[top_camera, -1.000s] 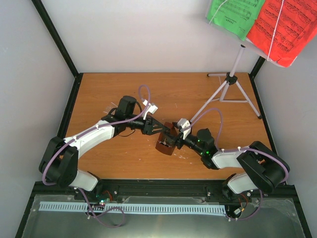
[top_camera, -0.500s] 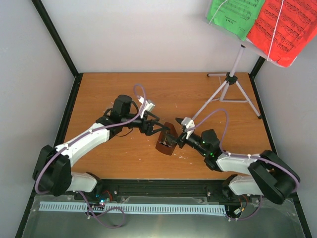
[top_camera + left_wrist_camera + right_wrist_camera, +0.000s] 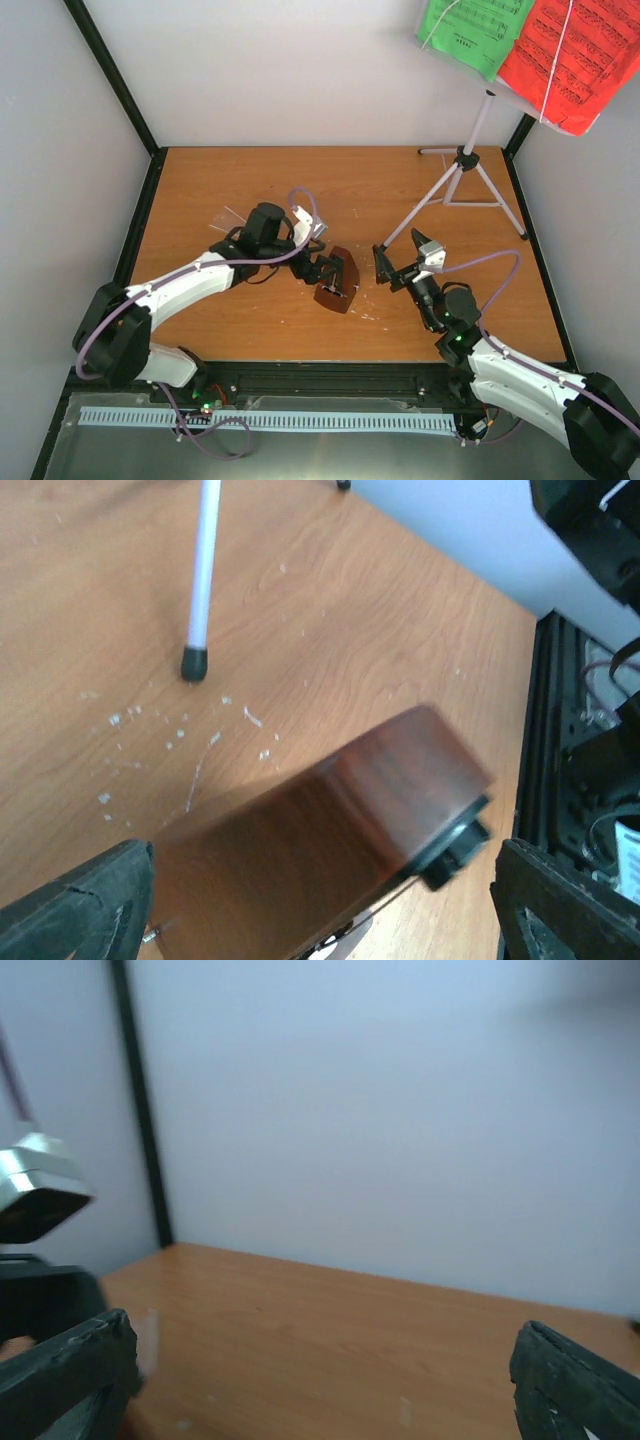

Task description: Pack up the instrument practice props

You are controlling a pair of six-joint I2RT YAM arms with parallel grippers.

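Left gripper (image 3: 331,270) spread wide, its fingers (image 3: 85,905) flanking the dark brown metronome (image 3: 338,285) mid-table (image 3: 230,185), not clamping it. Right gripper (image 3: 400,262) gapes empty just beside it. The music stand (image 3: 462,165) stands back right.

Soft, even light all round; the worktop (image 3: 250,180) is bright, shadows faint. Close up, the metronome (image 3: 330,850) smears with motion blur, while the white flecks (image 3: 180,730) beside it look sharper.
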